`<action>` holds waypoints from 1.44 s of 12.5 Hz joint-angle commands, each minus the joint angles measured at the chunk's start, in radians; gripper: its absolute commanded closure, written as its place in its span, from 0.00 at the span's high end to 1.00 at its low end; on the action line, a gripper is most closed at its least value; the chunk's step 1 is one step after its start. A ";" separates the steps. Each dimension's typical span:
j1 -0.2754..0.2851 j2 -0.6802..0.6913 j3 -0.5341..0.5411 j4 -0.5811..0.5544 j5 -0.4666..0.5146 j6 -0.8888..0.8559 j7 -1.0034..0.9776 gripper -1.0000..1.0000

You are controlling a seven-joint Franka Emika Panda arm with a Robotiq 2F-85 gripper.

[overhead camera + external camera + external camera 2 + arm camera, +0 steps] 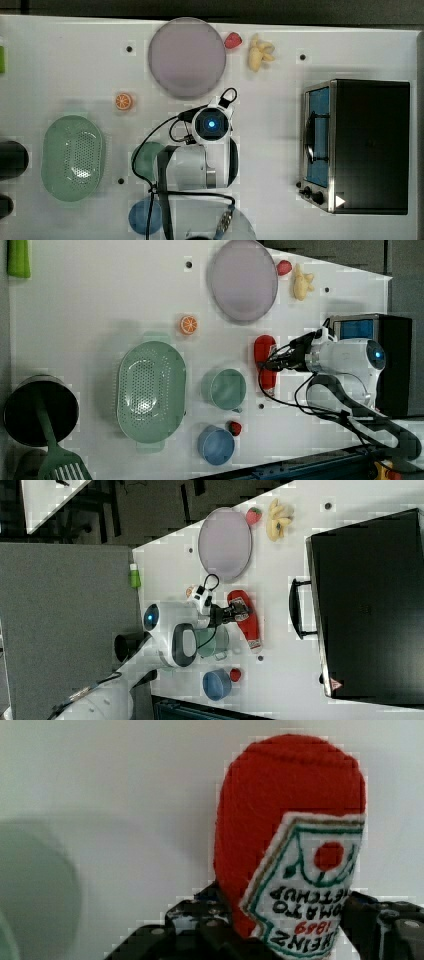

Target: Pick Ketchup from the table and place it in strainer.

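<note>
The ketchup [263, 346] is a slim red plush bottle with a white label, held just above the white table beside the green mug [227, 389]. In the wrist view the ketchup [290, 820] sits between my black fingers [200, 925], which press against both of its sides. My gripper [272, 365] reaches down over the bottle's middle, and the right view shows the gripper [241, 612] across the ketchup [253, 630]. The pale mint-green strainer [125, 390] lies beyond the mug toward the left view's left, with nothing in it. In the top view the arm covers the bottle, and the strainer [50, 155] is at the left.
A blue cup [216, 445] and a small round red item [235, 428] stand near the mug. A grey plate [243, 280], an orange slice [188, 324], a strawberry [232, 40] and a banana [260, 52] lie farther off. A black oven [367, 145] stands at the top view's right.
</note>
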 commanded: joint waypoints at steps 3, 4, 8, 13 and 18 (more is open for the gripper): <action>-0.008 -0.310 0.029 0.082 0.000 -0.357 0.032 0.61; -0.007 -0.356 0.044 0.101 0.001 -0.431 0.040 0.61; 0.007 -0.465 0.145 0.168 0.037 -0.639 0.233 0.61; 0.031 -0.441 0.351 0.208 0.131 -0.636 0.573 0.61; 0.040 -0.278 0.545 0.209 0.131 -0.400 0.940 0.61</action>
